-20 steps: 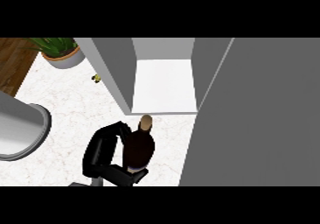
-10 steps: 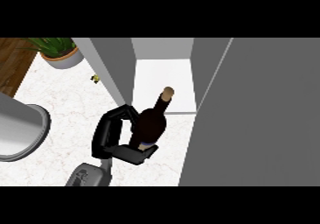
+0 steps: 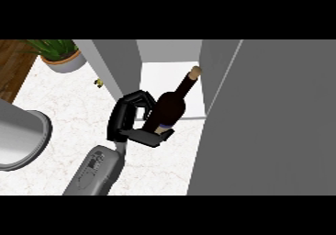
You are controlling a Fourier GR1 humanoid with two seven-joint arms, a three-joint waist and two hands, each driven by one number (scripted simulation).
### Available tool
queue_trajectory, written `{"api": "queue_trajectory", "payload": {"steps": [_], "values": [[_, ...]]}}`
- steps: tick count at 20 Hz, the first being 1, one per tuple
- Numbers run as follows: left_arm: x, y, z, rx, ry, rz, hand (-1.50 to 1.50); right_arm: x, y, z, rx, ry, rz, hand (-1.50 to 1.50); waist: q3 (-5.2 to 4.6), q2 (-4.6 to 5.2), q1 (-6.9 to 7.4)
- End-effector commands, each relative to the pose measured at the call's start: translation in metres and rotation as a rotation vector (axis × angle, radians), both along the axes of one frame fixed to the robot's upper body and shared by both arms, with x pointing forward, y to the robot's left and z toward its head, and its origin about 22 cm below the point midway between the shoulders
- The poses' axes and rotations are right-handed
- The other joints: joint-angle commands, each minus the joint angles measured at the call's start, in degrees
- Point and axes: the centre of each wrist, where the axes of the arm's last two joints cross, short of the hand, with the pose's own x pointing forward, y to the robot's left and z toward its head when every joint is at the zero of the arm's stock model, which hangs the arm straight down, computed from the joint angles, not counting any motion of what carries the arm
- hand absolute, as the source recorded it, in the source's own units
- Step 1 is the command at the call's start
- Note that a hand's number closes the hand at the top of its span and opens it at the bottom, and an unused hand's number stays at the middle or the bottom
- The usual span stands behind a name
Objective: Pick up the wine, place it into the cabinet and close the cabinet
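At the far left edge a big grey round thing with a pale rim (image 3: 18,137) pokes into the head view; only part of it shows, so what it is cannot be told. Behind it, in the top left corner, lies a strip of brown wooden floor (image 3: 11,64). Next to that strip a green leafy plant in a pale round pot (image 3: 60,56) stands on the white speckled stone counter (image 3: 69,114). A little to the right of the pot, a tiny yellow-green thing (image 3: 99,82) lies on the counter, close to the cabinet wall; it is too small to tell what it is. Then comes the tall grey side wall of the cabinet (image 3: 120,64). Below it, one grey forearm (image 3: 96,172) comes up from the bottom of the view, and at its end sits a black hand (image 3: 133,121). From this view alone it is hard to be sure which hand this is; it looks like the left one, and no other hand shows. Its fingers and thumb are curled round the lower part of the dark wine bottle (image 3: 169,106). The bottle tilts, with its tan cork top pointing up and to the right, over the front edge of the cabinet's white shelf floor (image 3: 167,75). At the far right, the wide grey cabinet door (image 3: 272,119) stands open, and the cork end is just beside its edge.
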Motion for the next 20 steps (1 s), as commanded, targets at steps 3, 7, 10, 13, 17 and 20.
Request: {"api": "queue_trajectory", "payload": {"steps": [3, 7, 10, 13, 17, 20], "values": [[0.028, 0.000, -0.006, -0.004, 0.038, -0.020, 1.50, -0.032, -0.011, 0.037, 0.086, -0.049, 0.057, -1.50, -0.01, 0.17, 0.07], [0.031, -0.015, -0.005, 0.002, 0.012, -0.029, 1.50, -0.031, -0.010, 0.035, 0.096, -0.040, 0.062, -1.50, -0.01, 0.12, 0.06], [0.053, -0.025, 0.004, -0.010, 0.026, -0.014, 1.50, -0.027, -0.006, 0.026, 0.092, -0.044, 0.066, -1.50, -0.02, 0.28, -0.73], [0.062, -0.037, 0.023, -0.006, 0.042, 0.001, 1.50, -0.027, -0.016, 0.038, 0.086, -0.045, 0.053, -1.50, 0.01, 0.29, -0.54], [0.064, -0.036, 0.004, -0.013, 0.038, 0.002, 1.50, -0.028, -0.008, 0.024, 0.101, -0.038, 0.056, -1.50, -0.01, 0.34, -1.16], [0.076, -0.031, 0.000, 0.004, 0.075, 0.031, 1.50, -0.028, -0.013, 0.028, 0.085, -0.046, 0.092, -1.50, 0.01, 0.72, -2.07]]}}
